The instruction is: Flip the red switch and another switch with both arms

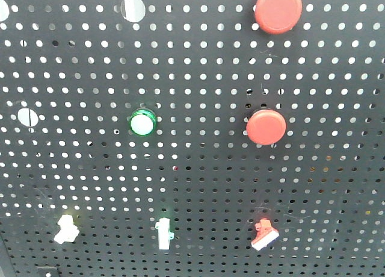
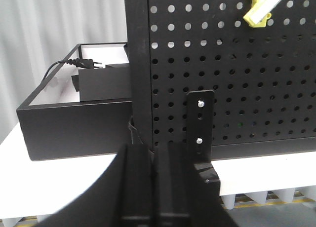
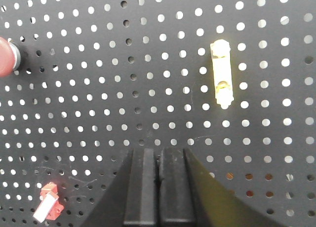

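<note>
Red switch (image 3: 48, 208): lower left of your right wrist view, untouched. Yellow switch (image 2: 262, 9): top right of your left wrist view. Left gripper (image 2: 154, 197) and right gripper (image 3: 159, 187): fingers pressed together, forming one blunt tip suited to flicking levers.

two round red push buttons (image 1: 277, 10), one green-ringed button (image 1: 142, 123), three small toggles (image 1: 264, 235) on one pegboard (image 1: 198, 78)

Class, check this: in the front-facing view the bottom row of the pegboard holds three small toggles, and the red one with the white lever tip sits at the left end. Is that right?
Not quite. The front-facing view shows the red switch at the right end of that row; the pale toggle holds the left end and the green-based toggle the middle.
</note>
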Controlling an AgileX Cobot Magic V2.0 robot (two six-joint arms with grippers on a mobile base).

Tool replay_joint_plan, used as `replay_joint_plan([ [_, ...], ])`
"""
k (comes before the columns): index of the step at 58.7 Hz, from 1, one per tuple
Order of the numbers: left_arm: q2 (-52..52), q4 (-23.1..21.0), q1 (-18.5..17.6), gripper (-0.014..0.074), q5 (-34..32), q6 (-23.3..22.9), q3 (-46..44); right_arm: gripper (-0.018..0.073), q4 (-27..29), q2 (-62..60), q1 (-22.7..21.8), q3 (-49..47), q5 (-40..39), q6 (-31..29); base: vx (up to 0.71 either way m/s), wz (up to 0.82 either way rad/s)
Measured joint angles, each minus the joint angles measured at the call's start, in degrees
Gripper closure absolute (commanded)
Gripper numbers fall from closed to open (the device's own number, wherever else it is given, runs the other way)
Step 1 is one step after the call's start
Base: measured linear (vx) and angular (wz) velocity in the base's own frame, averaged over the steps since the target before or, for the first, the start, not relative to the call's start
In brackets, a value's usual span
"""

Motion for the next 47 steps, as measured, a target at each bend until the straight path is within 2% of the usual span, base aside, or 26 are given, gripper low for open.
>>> replay_joint_plan([
  [10, 0.00, 0.00, 0.00, 0.0594, 0.00, 0.00, 0.00, 0.0566, -0.25, 0.00, 0.00, 0.00, 0.46, 0.85, 0.00, 0.00],
  [14, 0.00, 0.00, 0.00, 0.0594, 0.05, 0.00, 0.00, 0.0566, -4.09, 0.41, -0.12, 0.00, 1.45, 4.53, 0.00, 0.00],
  [16, 0.00, 0.00, 0.00, 0.0594, 0.05, 0.00, 0.00, 0.0566, -8.29, 0.99, -0.23, 0.00, 2.39, 7.78, 0.00, 0.00],
  [21, 0.00, 0.00, 0.00, 0.0594, 0.05, 0.00, 0.00, 0.0566, -23.19, 3.35, -0.35, 0.00, 5.10, 18.37, 0.00, 0.00],
  [24, 0.00, 0.00, 0.00, 0.0594, 0.05, 0.00, 0.00, 0.0566, -35.28, 5.11, -0.93, 0.00, 7.93, 28.45, 0.00, 0.00],
  [28, 0.00, 0.00, 0.00, 0.0594, 0.05, 0.00, 0.00, 0.0566, -48.78, 7.47, -2.75, 0.08, 11.45, 41.00, 0.00, 0.00],
  [29, 0.00, 0.00, 0.00, 0.0594, 0.05, 0.00, 0.00, 0.0566, -51.51, 7.85, -3.68, 0.26, 12.11, 43.85, 0.00, 0.00],
  [30, 0.00, 0.00, 0.00, 0.0594, 0.05, 0.00, 0.00, 0.0566, -56.43, 8.31, -4.81, 0.66, 13.56, 49.39, 0.00, 0.00],
  [32, 0.00, 0.00, 0.00, 0.0594, 0.05, 0.00, 0.00, 0.0566, -61.64, 8.71, -7.10, 1.49, 15.29, 55.87, 0.00, 0.00],
  [36, 0.00, 0.00, 0.00, 0.0594, 0.05, 0.00, 0.00, 0.0566, -69.04, 8.40, -12.81, 4.13, 17.94, 66.57, 0.00, 0.00],
  [39, 0.00, 0.00, 0.00, 0.0594, 0.05, 0.00, 0.00, 0.0566, -72.54, 6.68, -17.15, 6.66, 18.77, 72.26, 0.00, 0.00],
  [43, 0.00, 0.00, 0.00, 0.0594, 0.05, 0.00, 0.00, 0.0566, -75.78, 3.43, -22.76, 10.42, 18.79, 77.63, 0.00, 0.00],
  [47, 0.00, 0.00, 0.00, 0.0594, 0.05, 0.00, 0.00, 0.0566, -78.15, -0.78, -25.98, 14.42, 18.42, 79.85, 0.00, 0.00],
])
